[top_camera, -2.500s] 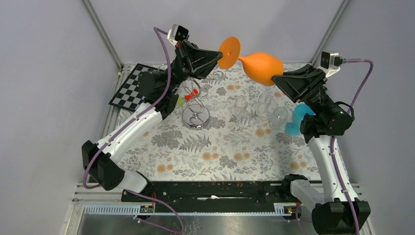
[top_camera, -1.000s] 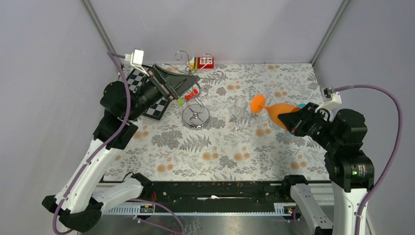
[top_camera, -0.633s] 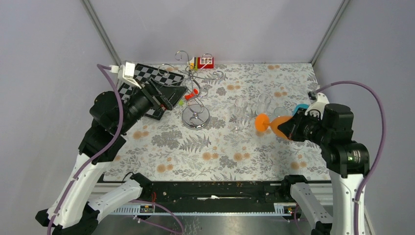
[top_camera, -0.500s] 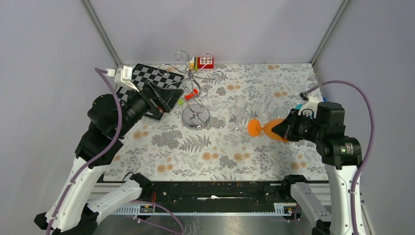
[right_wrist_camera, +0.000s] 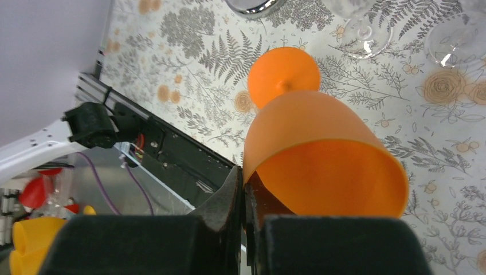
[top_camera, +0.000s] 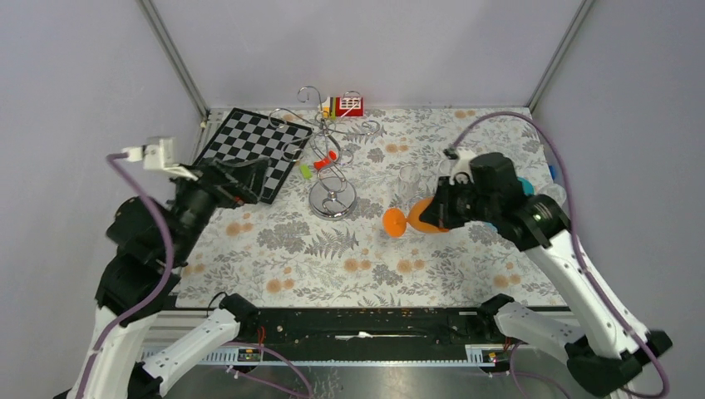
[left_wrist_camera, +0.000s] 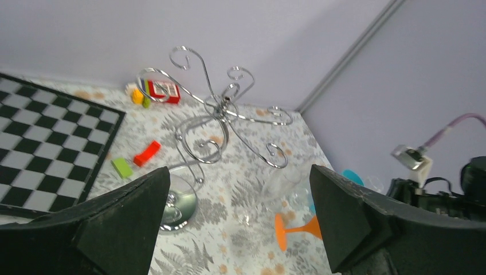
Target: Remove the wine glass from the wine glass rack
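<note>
Black-and-white chessboard, flat, upper left of the overhead view. Small red box, top centre, near the back wall. Red block and green block, just right of the board. Clear glasses, centre right. Blue item, right, mostly hidden. Floral tablecloth beneath all.

Left wrist view | you see your left gripper with jaws wide apart | wine glass rack stands at 12 o'clock | orange wine glass tipped sideways at 5 o'clock | chessboard at 9 o'clock | red block and green block just beside the chessboard
</note>
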`<control>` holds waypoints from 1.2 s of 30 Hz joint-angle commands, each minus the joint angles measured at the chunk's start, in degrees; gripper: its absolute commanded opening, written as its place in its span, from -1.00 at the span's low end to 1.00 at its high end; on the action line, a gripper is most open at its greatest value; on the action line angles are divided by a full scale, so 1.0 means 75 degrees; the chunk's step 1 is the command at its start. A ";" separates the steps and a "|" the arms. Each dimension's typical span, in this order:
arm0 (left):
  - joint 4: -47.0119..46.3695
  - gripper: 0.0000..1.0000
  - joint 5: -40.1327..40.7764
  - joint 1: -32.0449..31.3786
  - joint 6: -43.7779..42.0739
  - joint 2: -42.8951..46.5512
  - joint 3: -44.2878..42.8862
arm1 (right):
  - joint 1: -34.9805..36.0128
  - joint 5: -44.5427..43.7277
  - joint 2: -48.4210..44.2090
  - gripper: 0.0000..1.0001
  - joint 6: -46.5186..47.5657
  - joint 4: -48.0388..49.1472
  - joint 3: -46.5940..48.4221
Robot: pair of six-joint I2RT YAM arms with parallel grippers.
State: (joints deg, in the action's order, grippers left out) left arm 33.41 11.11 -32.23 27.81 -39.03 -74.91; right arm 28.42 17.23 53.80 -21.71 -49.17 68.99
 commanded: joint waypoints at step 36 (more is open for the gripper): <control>0.0641 0.98 0.2270 0.0039 -0.1459 0.1993 0.0672 | 0.2570 -0.3545 0.6138 -0.72 -0.0592 0.0433 0.3321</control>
State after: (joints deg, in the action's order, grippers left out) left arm 38.15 25.89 -32.23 17.78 -23.64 -69.63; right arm 47.13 -9.13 100.68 -24.49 -48.03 94.65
